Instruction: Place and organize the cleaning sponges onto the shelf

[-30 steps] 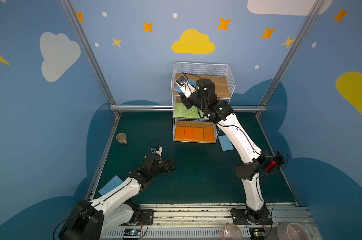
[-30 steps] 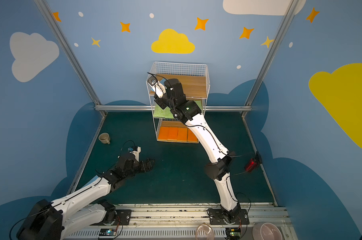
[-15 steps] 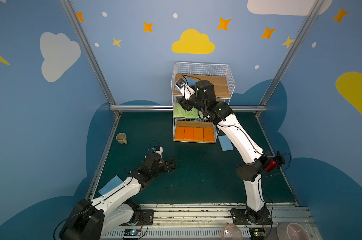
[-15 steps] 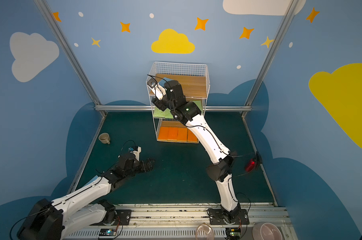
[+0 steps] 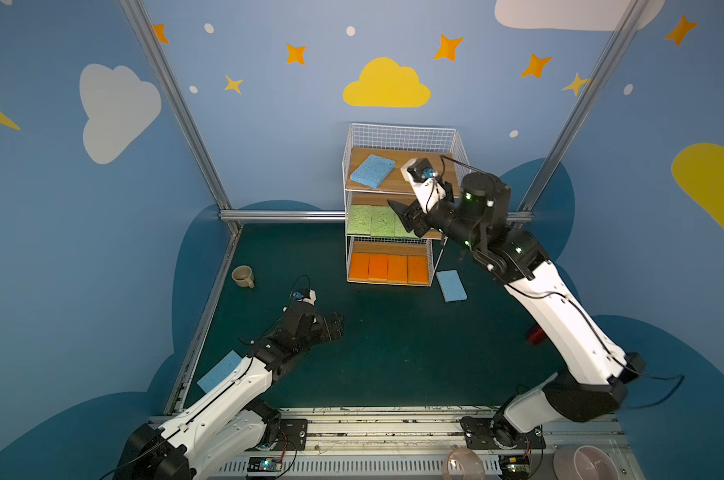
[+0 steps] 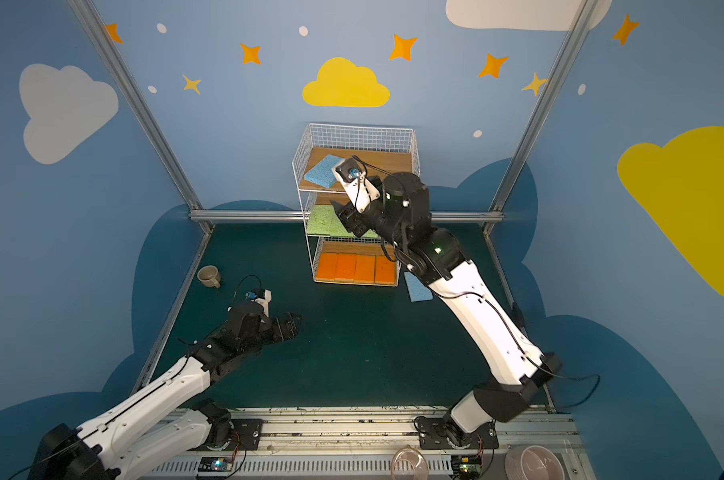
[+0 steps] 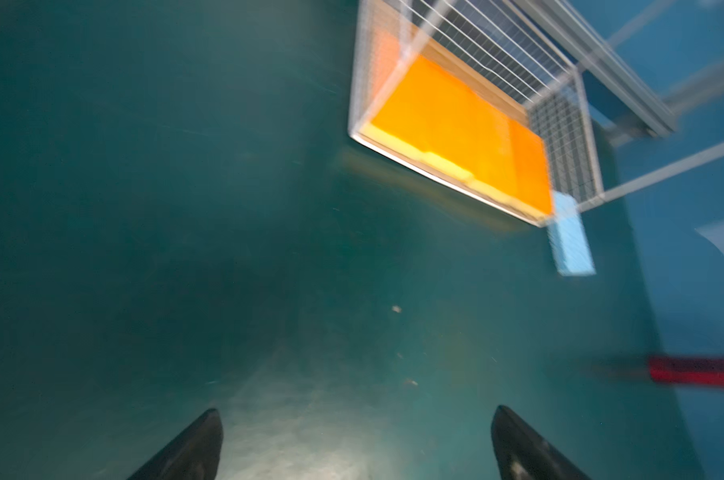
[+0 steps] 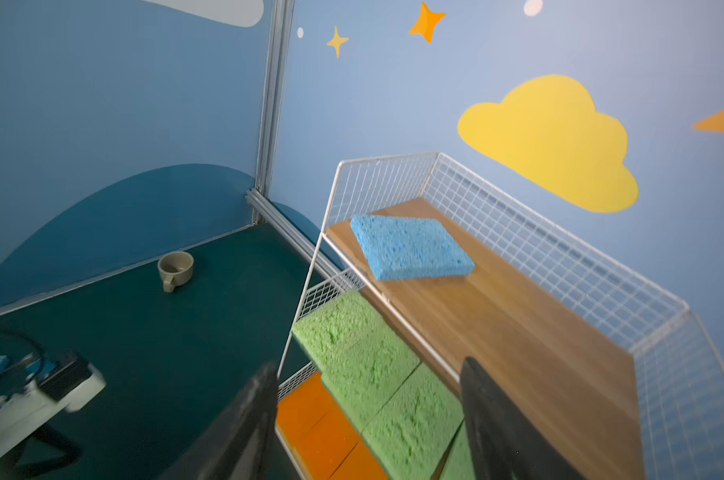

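Observation:
The shelf (image 5: 401,137) (image 6: 360,135) stands at the back of the green floor. One blue sponge (image 5: 372,170) (image 8: 410,247) lies askew on its top board, at the left end. Green sponges (image 5: 370,220) (image 8: 368,365) fill the middle tier and orange sponges (image 5: 387,268) (image 7: 464,137) the bottom tier. Another blue sponge (image 5: 451,285) (image 7: 570,241) lies on the floor right of the shelf. A third one (image 5: 219,371) shows beside the left arm. My right gripper (image 5: 399,218) (image 8: 368,365) hangs open and empty before the middle tier. My left gripper (image 5: 337,324) (image 7: 357,411) is open and empty, low over the floor.
A beige mug (image 5: 242,276) (image 8: 175,269) sits near the left frame rail. A red object (image 5: 534,334) (image 7: 696,372) lies behind the right arm. Metal frame posts bound the floor at the back corners. Bowls (image 5: 584,461) stand past the front rail.
My right gripper opened, left the blue sponge on the top board and drew back down and to the right. The left arm has barely moved.

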### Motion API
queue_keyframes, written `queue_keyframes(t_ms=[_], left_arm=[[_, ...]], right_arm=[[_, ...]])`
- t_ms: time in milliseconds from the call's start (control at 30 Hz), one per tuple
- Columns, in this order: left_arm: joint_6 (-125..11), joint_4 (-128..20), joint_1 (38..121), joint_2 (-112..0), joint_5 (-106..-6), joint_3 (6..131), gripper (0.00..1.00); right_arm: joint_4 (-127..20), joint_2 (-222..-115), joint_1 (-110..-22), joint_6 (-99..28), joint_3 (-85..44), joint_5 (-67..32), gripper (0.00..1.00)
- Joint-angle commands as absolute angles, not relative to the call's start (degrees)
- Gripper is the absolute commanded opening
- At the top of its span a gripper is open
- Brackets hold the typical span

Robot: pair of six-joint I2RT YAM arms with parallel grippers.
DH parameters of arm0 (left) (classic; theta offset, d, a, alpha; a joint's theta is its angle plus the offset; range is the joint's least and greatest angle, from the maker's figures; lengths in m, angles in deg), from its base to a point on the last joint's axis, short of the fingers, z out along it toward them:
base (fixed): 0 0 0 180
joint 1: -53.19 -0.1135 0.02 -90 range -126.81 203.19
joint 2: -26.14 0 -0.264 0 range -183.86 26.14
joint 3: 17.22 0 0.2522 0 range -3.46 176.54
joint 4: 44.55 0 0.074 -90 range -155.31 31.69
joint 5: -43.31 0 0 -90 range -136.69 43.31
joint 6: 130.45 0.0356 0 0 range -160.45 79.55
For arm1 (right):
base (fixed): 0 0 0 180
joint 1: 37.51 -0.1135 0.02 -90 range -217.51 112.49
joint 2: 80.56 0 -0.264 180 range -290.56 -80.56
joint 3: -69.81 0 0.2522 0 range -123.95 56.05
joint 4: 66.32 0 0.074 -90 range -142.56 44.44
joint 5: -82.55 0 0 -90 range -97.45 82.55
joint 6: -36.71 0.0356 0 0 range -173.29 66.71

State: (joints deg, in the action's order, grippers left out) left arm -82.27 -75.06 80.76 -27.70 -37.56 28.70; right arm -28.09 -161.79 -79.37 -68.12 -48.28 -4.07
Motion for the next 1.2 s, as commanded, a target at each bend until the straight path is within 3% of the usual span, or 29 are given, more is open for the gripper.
queue_keyframes(t_ms=[0,267,433,733,1167], left_arm=[[-87.79,-89.31,78.15,-29.18,-26.60,33.01,1.00],[-94.75,-104.80,65.92,-32.93,-20.72,35.80,1.00],[-96.70,-108.30,55.31,-30.55,-21.37,34.97,1.00],[-95.73,-108.32,40.31,-31.26,-27.09,33.46,1.00],[-91.91,-99.46,33.19,-45.91,-31.57,34.07,1.00]], right_arm=[[-29.39,-156.35,-78.77,-59.26,-39.44,-4.59,0.68],[-38.86,-143.51,-78.45,-46.83,-11.45,-11.39,0.68],[-45.19,-141.37,-78.80,-41.77,1.05,-18.29,0.68],[-47.36,-144.94,-79.31,-41.64,10.42,-27.74,0.71],[-45.93,-147.50,-79.24,-40.46,11.84,-28.27,0.70]])
